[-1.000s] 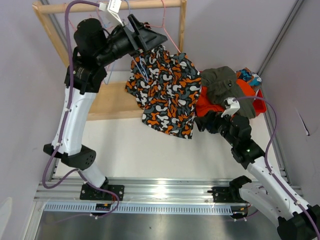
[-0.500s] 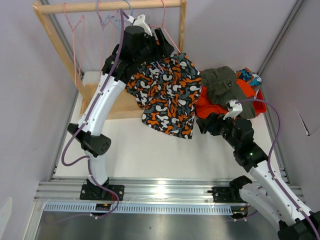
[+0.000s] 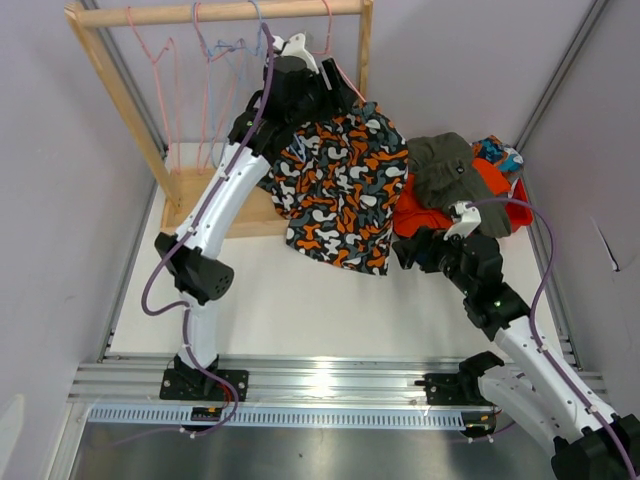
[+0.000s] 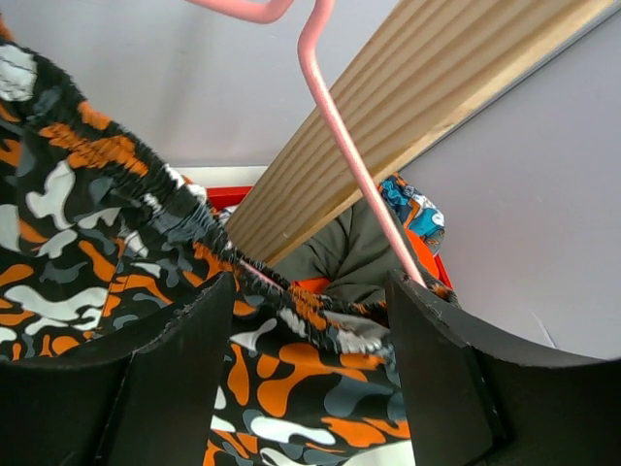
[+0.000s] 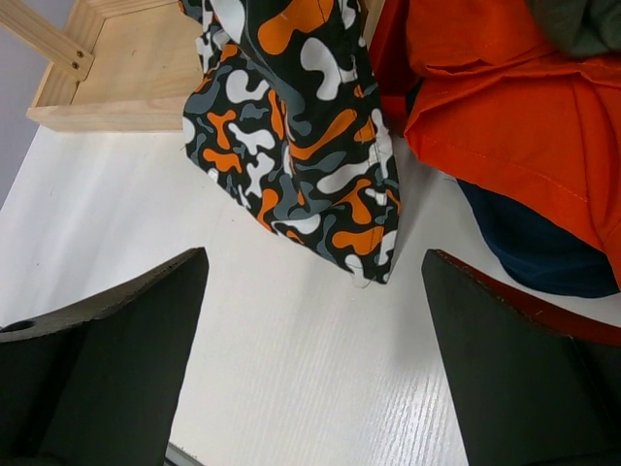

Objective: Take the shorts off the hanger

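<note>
The orange-black-white-grey blotch print shorts [image 3: 340,190] hang from a pink hanger [image 3: 345,75] at the right end of the wooden rack. My left gripper [image 3: 335,100] is at their top. In the left wrist view my left gripper [image 4: 310,325] is open, with the elastic waistband [image 4: 194,228] lying between the fingers. The pink hanger wire [image 4: 359,175] runs down to the right finger [image 4: 437,369]. My right gripper [image 3: 408,250] is open and empty, well above the table beside the shorts' lower right corner.
Olive green shorts [image 3: 445,170], bright orange shorts [image 3: 430,215], teal print shorts [image 3: 497,152] and navy shorts [image 5: 534,252] lie piled in a red tray [image 3: 522,200] at the right. Empty pink hangers [image 3: 150,60] hang on the rack rail [image 3: 230,12]. The rack's wooden base [image 5: 136,78] stands behind.
My left arm has come down to the shorts' waistband. The shorts have shifted a little to the right. The right arm has barely moved.
</note>
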You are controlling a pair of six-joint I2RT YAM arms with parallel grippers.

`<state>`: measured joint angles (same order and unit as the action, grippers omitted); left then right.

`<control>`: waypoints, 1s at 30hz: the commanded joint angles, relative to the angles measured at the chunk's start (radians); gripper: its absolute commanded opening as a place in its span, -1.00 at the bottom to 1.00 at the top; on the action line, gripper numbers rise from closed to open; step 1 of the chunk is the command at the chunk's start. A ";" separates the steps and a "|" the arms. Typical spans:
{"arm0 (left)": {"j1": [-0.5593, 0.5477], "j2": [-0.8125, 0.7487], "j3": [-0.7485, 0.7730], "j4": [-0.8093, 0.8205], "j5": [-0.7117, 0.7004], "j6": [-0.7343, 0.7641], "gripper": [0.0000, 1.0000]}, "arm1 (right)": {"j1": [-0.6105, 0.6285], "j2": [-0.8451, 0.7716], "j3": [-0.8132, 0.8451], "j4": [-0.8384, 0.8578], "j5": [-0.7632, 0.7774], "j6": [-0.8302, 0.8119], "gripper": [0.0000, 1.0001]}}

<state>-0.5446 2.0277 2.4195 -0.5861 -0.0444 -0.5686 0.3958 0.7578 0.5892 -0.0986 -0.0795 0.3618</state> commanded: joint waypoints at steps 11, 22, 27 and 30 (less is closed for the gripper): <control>-0.029 -0.081 -0.016 0.071 0.016 -0.045 0.28 | -0.060 0.025 -0.009 0.077 -0.097 -0.006 0.99; -0.031 -0.156 -0.088 0.104 0.037 -0.074 0.23 | -0.071 0.021 -0.009 0.080 -0.111 0.000 0.99; -0.032 -0.172 -0.117 0.138 0.037 -0.079 0.24 | -0.071 0.023 -0.009 0.079 -0.114 0.002 0.99; -0.034 -0.146 -0.083 0.161 0.037 -0.080 0.25 | -0.069 0.018 -0.008 0.079 -0.114 0.002 0.99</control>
<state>-0.5674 1.9125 2.3089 -0.4877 -0.0189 -0.6308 0.3294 0.7910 0.5850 -0.0597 -0.1783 0.3645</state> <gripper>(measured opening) 0.625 0.993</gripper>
